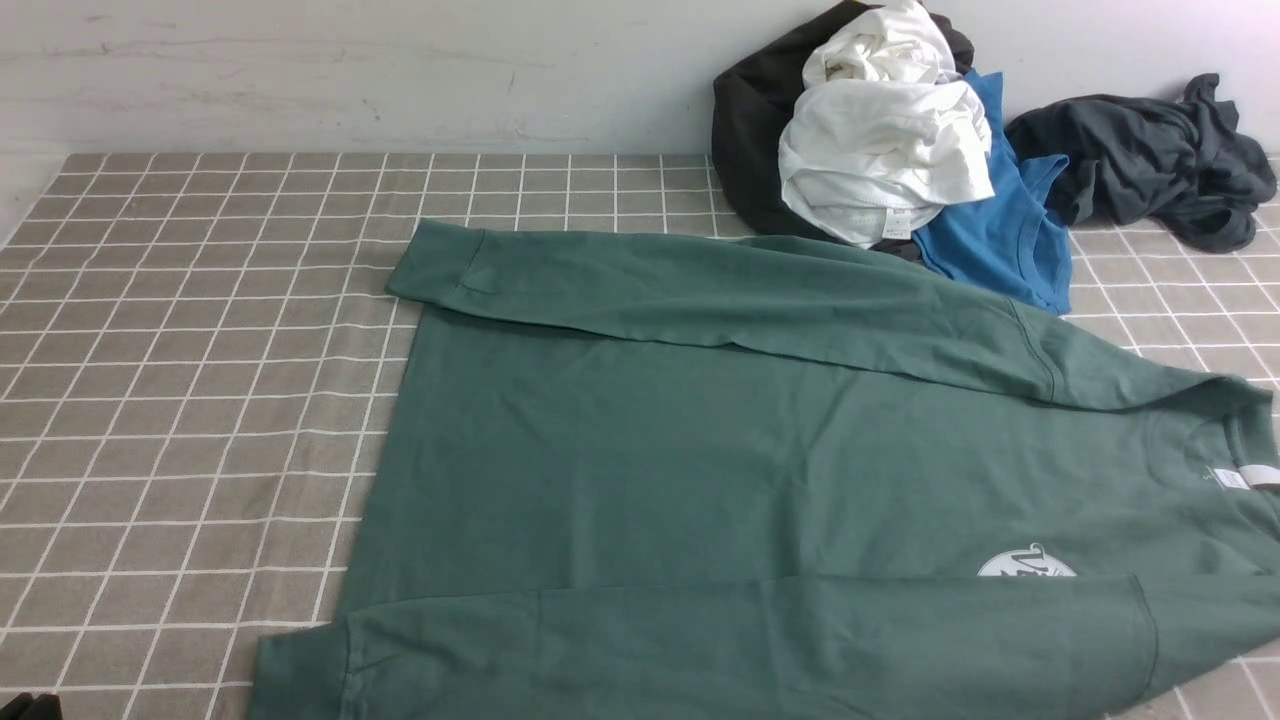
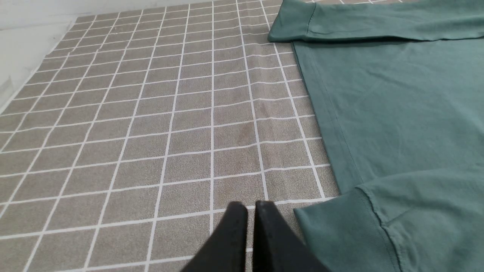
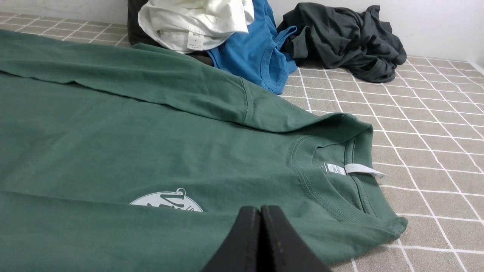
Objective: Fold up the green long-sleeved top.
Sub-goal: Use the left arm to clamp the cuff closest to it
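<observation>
The green long-sleeved top (image 1: 700,450) lies flat on the checked cloth, collar and white neck label (image 1: 1232,478) to the right, hem to the left. Both sleeves are folded in over the body, one along the far edge, one along the near edge, cuffs to the left. A white round print (image 1: 1025,567) shows partly under the near sleeve. My left gripper (image 2: 251,206) is shut and empty, over bare cloth just beside the near cuff (image 2: 340,226). My right gripper (image 3: 260,209) is shut and empty, above the near sleeve close to the print (image 3: 166,200) and collar (image 3: 340,189).
A pile of clothes sits at the back right against the wall: a white garment (image 1: 880,150), a bright blue T-shirt (image 1: 1000,230) and a black one (image 1: 750,120). A dark charcoal-grey garment (image 1: 1150,150) lies further right. The checked cloth (image 1: 200,400) runs off to the left.
</observation>
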Action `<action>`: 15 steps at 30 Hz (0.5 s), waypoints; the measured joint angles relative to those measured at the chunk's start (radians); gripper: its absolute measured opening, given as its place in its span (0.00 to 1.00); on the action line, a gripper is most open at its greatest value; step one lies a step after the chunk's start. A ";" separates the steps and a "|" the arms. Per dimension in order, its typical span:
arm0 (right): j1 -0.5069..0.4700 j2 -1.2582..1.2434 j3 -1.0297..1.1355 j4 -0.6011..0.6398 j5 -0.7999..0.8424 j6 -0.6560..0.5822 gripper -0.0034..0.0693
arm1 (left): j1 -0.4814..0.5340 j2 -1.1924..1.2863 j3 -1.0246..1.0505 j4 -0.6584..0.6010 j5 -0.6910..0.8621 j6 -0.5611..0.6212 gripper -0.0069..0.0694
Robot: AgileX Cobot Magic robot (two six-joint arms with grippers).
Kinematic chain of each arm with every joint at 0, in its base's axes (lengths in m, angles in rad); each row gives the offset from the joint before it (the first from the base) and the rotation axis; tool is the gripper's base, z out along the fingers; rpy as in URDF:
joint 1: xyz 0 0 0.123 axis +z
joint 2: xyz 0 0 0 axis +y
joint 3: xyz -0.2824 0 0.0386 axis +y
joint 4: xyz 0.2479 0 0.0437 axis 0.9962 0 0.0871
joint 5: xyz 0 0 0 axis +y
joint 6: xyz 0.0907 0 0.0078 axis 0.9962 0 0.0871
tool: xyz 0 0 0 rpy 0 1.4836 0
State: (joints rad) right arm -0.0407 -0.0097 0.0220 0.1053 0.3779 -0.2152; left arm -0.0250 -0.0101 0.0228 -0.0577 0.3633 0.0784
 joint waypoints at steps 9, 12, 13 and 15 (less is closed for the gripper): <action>0.000 0.000 0.000 0.000 0.000 0.000 0.03 | 0.000 0.000 0.000 0.000 0.000 0.000 0.11; 0.000 0.000 0.000 0.000 0.000 0.000 0.03 | 0.000 0.000 0.000 0.000 -0.004 0.000 0.11; 0.000 0.000 0.000 0.000 0.000 0.000 0.03 | 0.000 0.000 0.001 0.000 -0.015 0.000 0.11; 0.000 0.000 0.000 0.000 0.000 0.000 0.03 | 0.000 0.000 0.003 0.000 -0.029 0.000 0.11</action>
State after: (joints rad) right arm -0.0407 -0.0097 0.0220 0.1053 0.3779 -0.2152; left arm -0.0250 -0.0101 0.0256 -0.0577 0.3339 0.0784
